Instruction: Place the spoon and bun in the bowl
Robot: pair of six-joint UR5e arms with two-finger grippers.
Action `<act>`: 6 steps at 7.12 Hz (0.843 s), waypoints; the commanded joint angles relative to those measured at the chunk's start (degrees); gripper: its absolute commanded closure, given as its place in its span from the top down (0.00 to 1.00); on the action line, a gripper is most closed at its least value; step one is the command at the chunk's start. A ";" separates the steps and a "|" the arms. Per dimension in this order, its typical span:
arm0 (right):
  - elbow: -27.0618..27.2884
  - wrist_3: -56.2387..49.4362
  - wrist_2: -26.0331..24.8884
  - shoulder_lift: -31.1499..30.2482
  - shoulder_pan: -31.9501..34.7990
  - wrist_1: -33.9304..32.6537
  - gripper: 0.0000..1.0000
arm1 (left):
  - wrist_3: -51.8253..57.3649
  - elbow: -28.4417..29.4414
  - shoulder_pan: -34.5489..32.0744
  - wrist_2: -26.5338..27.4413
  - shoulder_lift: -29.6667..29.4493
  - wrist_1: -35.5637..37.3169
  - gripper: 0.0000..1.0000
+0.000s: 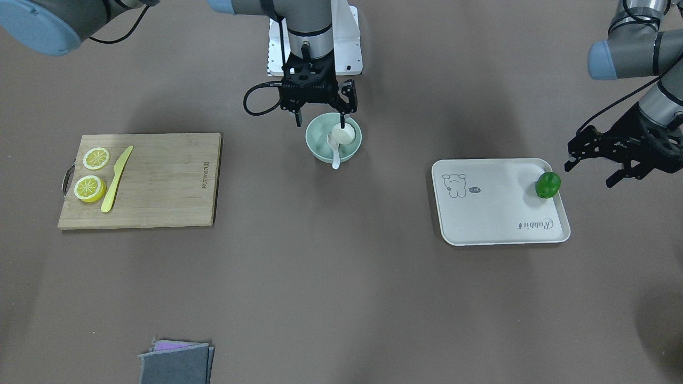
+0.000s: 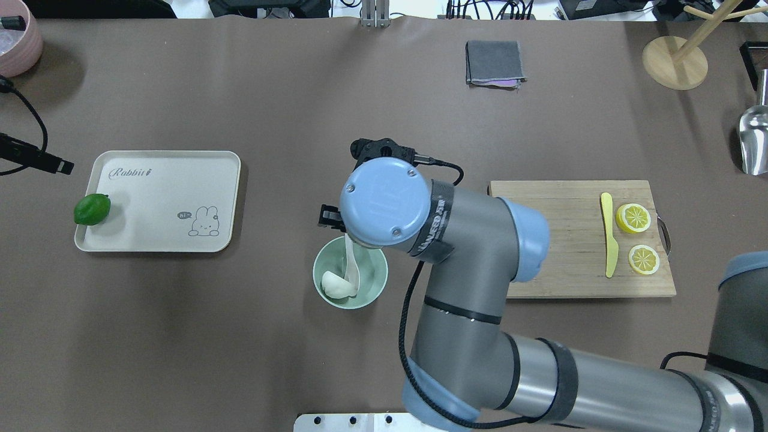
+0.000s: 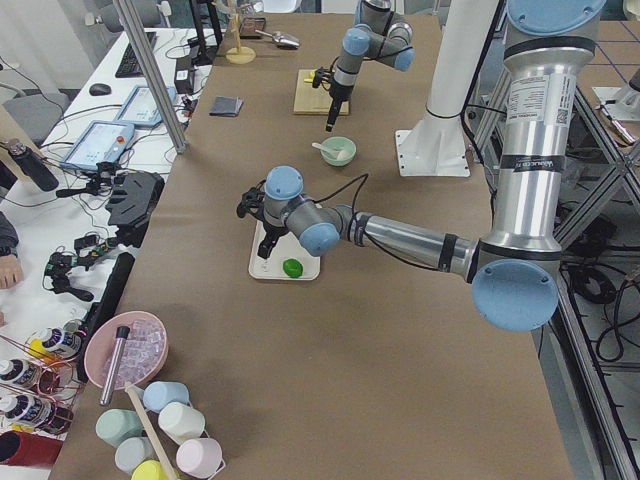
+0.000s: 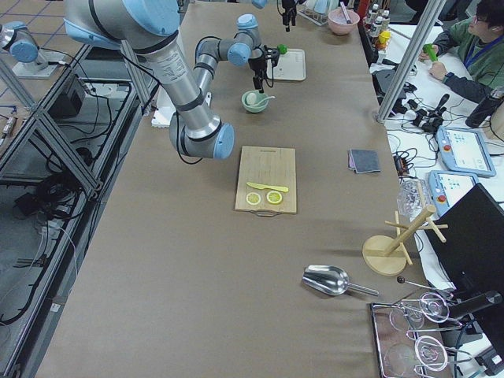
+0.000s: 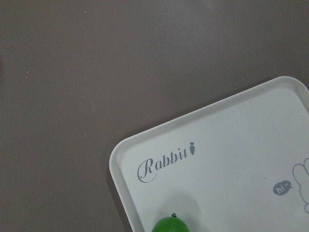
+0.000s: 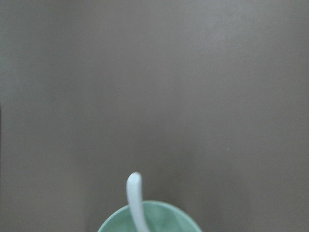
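Bowl [image 1: 316,145] is sitting on its own out on the brown tabletop [image 1: 341,277]. It's well apart from the wooden cutting board [image 1: 171,181] on one side and the cream tray [image 1: 496,213] on the other, so there's plenty of room around it. The bun [image 1: 346,134] is lying inside, tucked against the wall nearest the robot. The spoon [image 1: 334,152] is resting in there as well, with its scoop down in the bowl. Its handle is leaning on the rim and poking out past it on the side away from the robot.

The right gripper [image 1: 321,121] is hanging well above the bowl, towards the rim away from the robot, with its fingers spread wide, gripping nothing, and neither fingertip is over the bun. The left gripper [image 1: 589,176] is spread apart as well and carrying nothing. It's hovering just off the tray's outer edge beside the green fruit [image 1: 548,185], which is sitting right at that edge. A folded grey cloth [image 1: 176,362] is lying far off by the operator-side edge of the tabletop.
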 commanded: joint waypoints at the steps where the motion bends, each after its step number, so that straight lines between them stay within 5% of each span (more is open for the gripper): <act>1: 3.62 -10.48 7.64 -7.72 9.82 0.03 1.00 | 1.34 0.25 -0.98 0.69 3.93 -3.80 0.98; 3: 6.69 -24.79 13.38 -15.10 19.40 0.38 1.00 | 1.43 1.48 -4.47 2.35 9.36 -4.59 0.98; 5: 6.79 -42.10 19.60 -22.58 29.50 0.55 1.00 | 16.52 0.70 -13.06 -5.34 9.12 10.17 0.98; 6: 6.62 -50.62 22.33 -26.70 34.51 0.47 1.00 | 24.03 -1.75 -17.12 -7.20 8.34 23.13 0.98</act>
